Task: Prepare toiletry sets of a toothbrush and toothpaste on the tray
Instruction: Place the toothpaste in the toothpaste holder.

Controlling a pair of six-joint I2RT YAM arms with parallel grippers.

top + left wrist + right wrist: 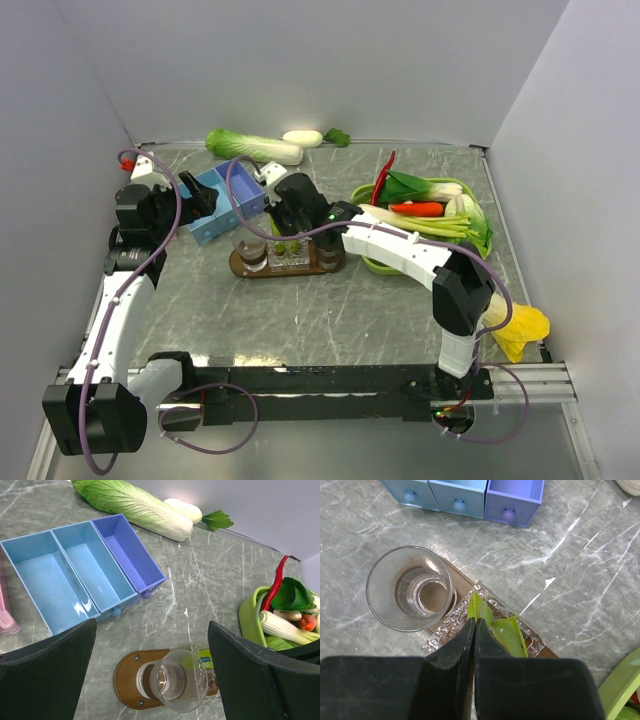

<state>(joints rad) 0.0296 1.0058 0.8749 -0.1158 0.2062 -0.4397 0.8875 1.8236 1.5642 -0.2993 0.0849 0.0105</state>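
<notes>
Right end effector (474,625) pinched narrow, a green toothpaste (479,607) at its tips; left end effector (152,625) spread wide, tray (127,675) below it.

Bare surface (330,320) lies open across the lower middle of the top view, below the tray (127,677). A narrow clear strip separates the tray from the blue box (107,575) at upper left. The green basket (248,620) crowds the right. A tumbler (410,587) stands on the tray's left end; the right pincer (474,625), pressed closed, hangs over its middle.
</notes>
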